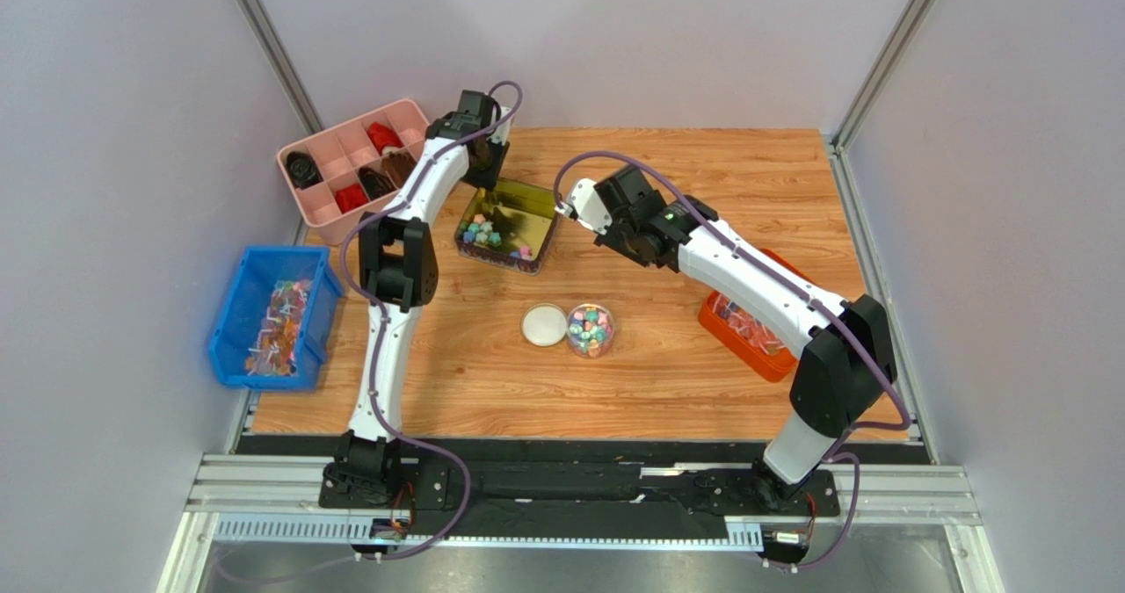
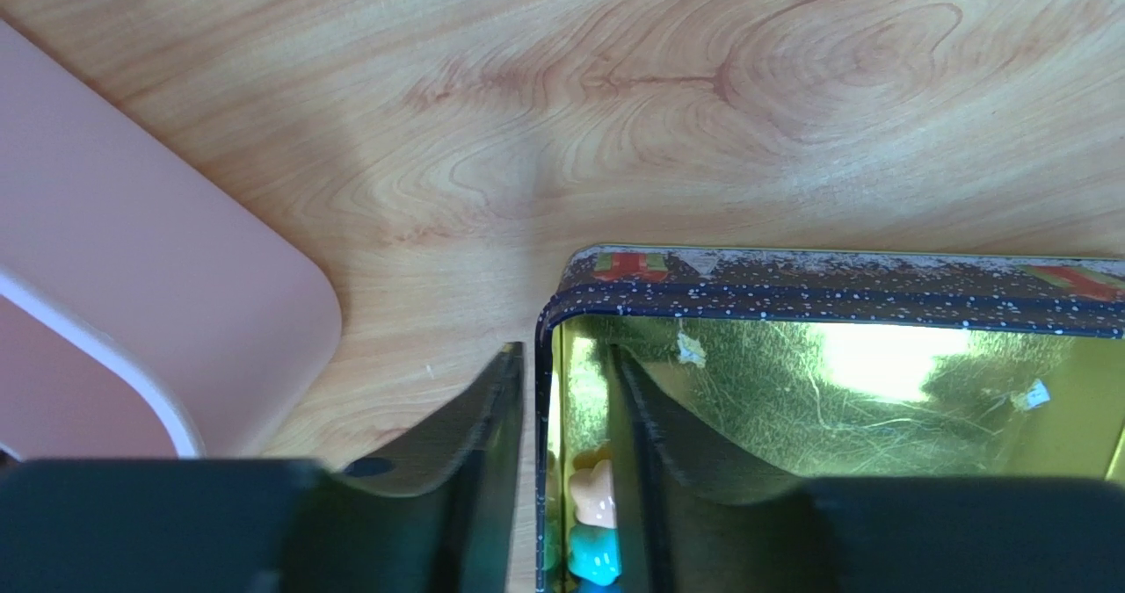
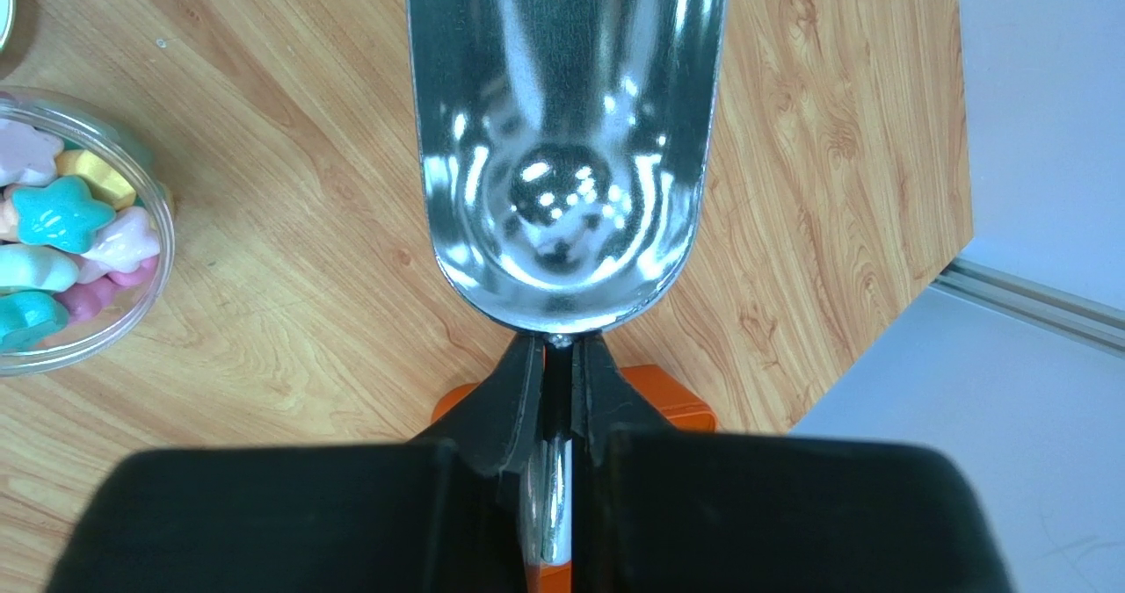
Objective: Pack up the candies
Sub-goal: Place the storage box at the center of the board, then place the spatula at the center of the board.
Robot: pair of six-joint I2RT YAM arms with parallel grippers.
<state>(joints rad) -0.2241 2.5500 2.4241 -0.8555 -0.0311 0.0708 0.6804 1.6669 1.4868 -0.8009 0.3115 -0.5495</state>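
Observation:
Pastel candies point(image 1: 486, 237) lie in a gold-lined tin point(image 1: 528, 195) at the table's middle left. More fill a small clear jar point(image 1: 590, 351), which is also at the left edge of the right wrist view point(image 3: 159, 244). My left gripper point(image 1: 483, 187) straddles the tin's left wall point(image 2: 548, 356). One finger is outside and one inside, with a gap on the inner side, and candies point(image 2: 594, 494) show between them. My right gripper point(image 1: 592, 214) is shut on the handle of an empty metal scoop point(image 3: 568, 132), held above bare table right of the tin.
A white lid point(image 1: 543, 324) lies just left of the jar. A pink divided tray point(image 1: 297, 158) with dark pieces stands at the back left. A blue bin point(image 1: 238, 306) of wrapped sweets sits off the left edge. An orange bin point(image 1: 724, 323) lies under my right arm.

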